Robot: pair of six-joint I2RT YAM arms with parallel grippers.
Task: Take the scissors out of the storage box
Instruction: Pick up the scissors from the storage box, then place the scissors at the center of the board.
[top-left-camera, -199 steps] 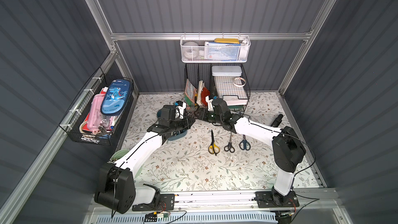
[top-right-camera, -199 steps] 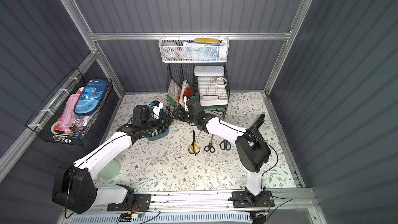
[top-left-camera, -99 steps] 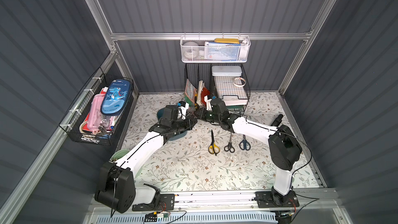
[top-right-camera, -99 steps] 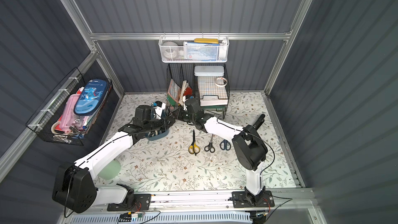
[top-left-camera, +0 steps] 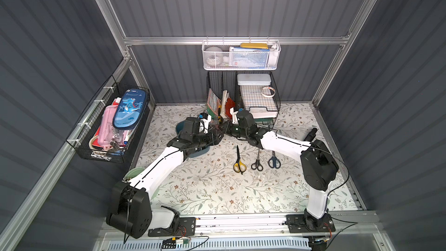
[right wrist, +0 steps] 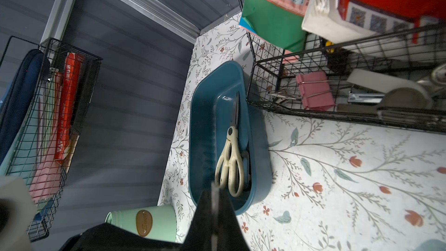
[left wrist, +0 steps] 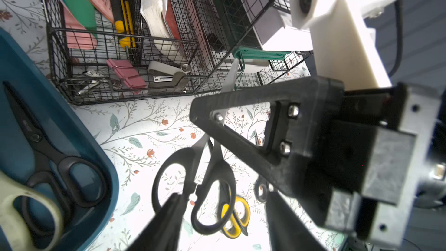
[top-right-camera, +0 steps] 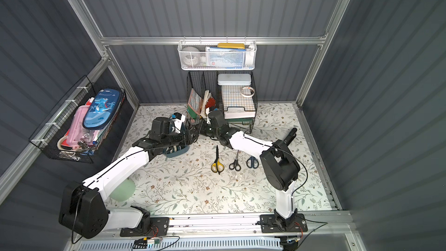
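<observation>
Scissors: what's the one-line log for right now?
right gripper: shut on black scissors blade | left gripper: open | storage box: cream scissors, second black pair inside | table: yellow pair, small black pair, blue pair

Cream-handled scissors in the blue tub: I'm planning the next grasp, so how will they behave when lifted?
Probably rigid: the cream-handled scissors show steel blades and thick moulded handles. Likely handle-heavy, so a blade grip might tilt them. Lying along the storage box wall against a black-handled pair, they may drag it.
</observation>
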